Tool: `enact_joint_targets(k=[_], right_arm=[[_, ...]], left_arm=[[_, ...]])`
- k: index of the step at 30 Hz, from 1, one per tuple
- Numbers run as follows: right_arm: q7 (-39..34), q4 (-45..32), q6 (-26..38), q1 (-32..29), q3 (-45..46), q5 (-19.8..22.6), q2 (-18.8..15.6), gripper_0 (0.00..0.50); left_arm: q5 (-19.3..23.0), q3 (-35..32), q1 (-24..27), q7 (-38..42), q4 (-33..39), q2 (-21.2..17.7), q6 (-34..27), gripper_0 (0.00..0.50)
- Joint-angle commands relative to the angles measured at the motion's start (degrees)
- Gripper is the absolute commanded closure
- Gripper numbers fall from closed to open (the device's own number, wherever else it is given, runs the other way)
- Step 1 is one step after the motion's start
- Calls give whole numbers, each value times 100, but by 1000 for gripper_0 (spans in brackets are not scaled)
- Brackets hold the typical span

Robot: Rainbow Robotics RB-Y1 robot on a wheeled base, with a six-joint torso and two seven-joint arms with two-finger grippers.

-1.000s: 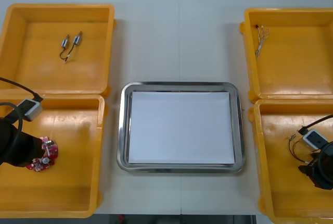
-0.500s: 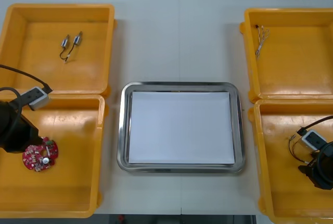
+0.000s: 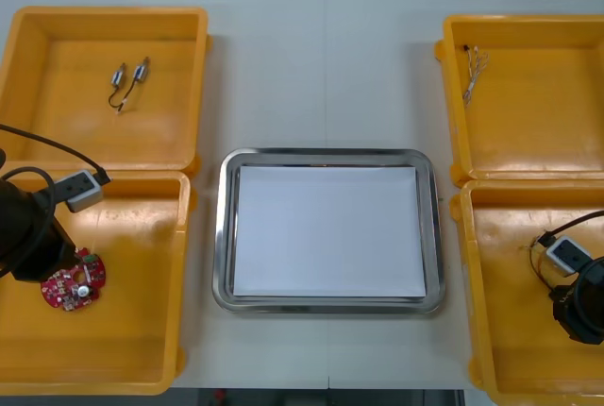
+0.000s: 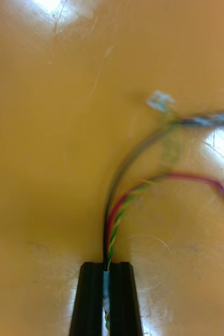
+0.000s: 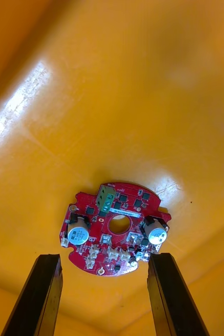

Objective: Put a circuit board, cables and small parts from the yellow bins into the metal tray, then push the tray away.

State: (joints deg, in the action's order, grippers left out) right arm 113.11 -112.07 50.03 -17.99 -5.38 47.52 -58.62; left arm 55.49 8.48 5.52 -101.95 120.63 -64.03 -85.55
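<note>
The left gripper [image 5: 104, 257] hangs over the near left bin [image 3: 123, 340]. Its two fingers are wide apart and hold nothing. The round red circuit board [image 3: 72, 288] lies flat on the floor of that bin, just past the fingertips and between them.

To grab it well, I think the gripper should go down until one finger is over the edge of the board and one is under it. Then it should squeeze the edge gently, not the little tall bits on top. The board is thin and flat, so the fingers may need to go almost to the floor of the bin.

The right gripper [image 4: 106, 269] is low in the near right bin [image 3: 500, 340]. Its fingers are squeezed together on a bunch of cables [image 4: 117, 210], one dark, the others red, yellow and green. It should lift slowly so they do not slip out.

The tray [image 3: 328, 154] sits in the middle of the table, white inside, with nothing in it yet. The far left bin [image 3: 57, 123] holds two small metal parts [image 3: 129, 78]. The far right bin [image 3: 538, 123] holds one thin cable [image 3: 473, 71].
</note>
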Motion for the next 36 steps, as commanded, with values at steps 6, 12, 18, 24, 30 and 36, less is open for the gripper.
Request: enact_joint_targets(k=[6,12,18,24,30,36], right_arm=[[-175,45,-230,-170,-139,-41,-167,500],[-149,27,-257,-170,28,-41,-167,500],[-123,-184,253,-152,450,3,-185,500],[-158,-597,1105,-38,1012,91,-185,500],[-175,-869,1958,112,1601,592,-185,500],[-219,-940,2679,349,2058,1102,-185,500]], left_arm=[[-433,453,195,-519,22,146,328,22],[-662,690,204,-563,13,146,530,23],[-723,813,204,-660,13,146,592,23],[-882,989,239,-721,-5,146,689,24],[-882,1094,266,-818,-189,146,864,21],[-882,1288,354,-950,-479,146,1198,22]])
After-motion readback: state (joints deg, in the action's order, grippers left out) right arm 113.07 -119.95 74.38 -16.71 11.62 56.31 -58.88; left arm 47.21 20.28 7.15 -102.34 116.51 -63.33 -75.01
